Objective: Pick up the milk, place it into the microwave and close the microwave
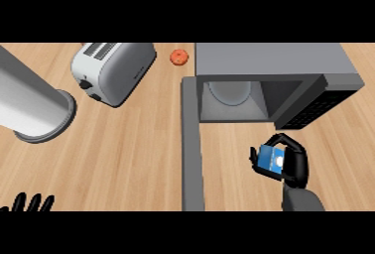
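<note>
Wooden counter [132, 149] fills the head view, its grain running roughly top to bottom. Microwave [271, 74] sits upper right, grey, with its opening facing the lower edge. Door [192, 144] is swung fully out, seen edge-on as a long grey strip from the opening's left corner almost to the lower edge. Inside the cavity a pale round turntable [233, 92] shows; nothing else can be seen on it. Dark control panel [311, 111] lies at the opening's right side.

Right hand [289, 166] is in front of the opening, slightly right of its centre and apart from it, with bare counter between the two. Its fingers and thumb are curled round the milk [271, 159], a small blue and white carton held just off vertical, partly hidden by the fingers. Whether the carton touches the counter cannot be told. Grey forearm [302, 201] enters from the lower edge beneath the hand. Open room lies between door strip and hand.

Left hand [29, 203] shows at the lower left corner, only black fingertips pointing up, straight and spread, holding nothing, well apart from everything.

Toaster [113, 69] stands upper left of the microwave, tilted. A small orange round object [179, 57] lies between toaster and microwave, near the microwave's top left corner. A large grey cylinder [33, 101] occupies the left edge. Wide bare counter lies left of the door.
</note>
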